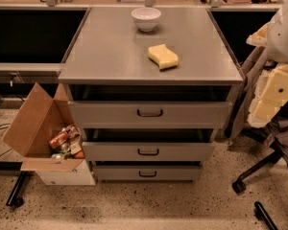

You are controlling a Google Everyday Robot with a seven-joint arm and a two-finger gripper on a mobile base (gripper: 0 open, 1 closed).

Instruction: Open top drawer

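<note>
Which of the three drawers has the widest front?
The top drawer, just under the tabletop; both below are narrower and shorter. The hand is at the right edge.

Arm: you see only the end of your arm, a white rounded shell and the cream gripper fingers at the upper right edge of the camera view.
Extent: the right border cuts the shell off, so you get its curved left side and its lower rim.
Pose: from this piece you cannot tell how the arm is bent.
Wrist: it is the white shell in view.
Gripper: your gripper is in the camera view, at the right border.
</note>
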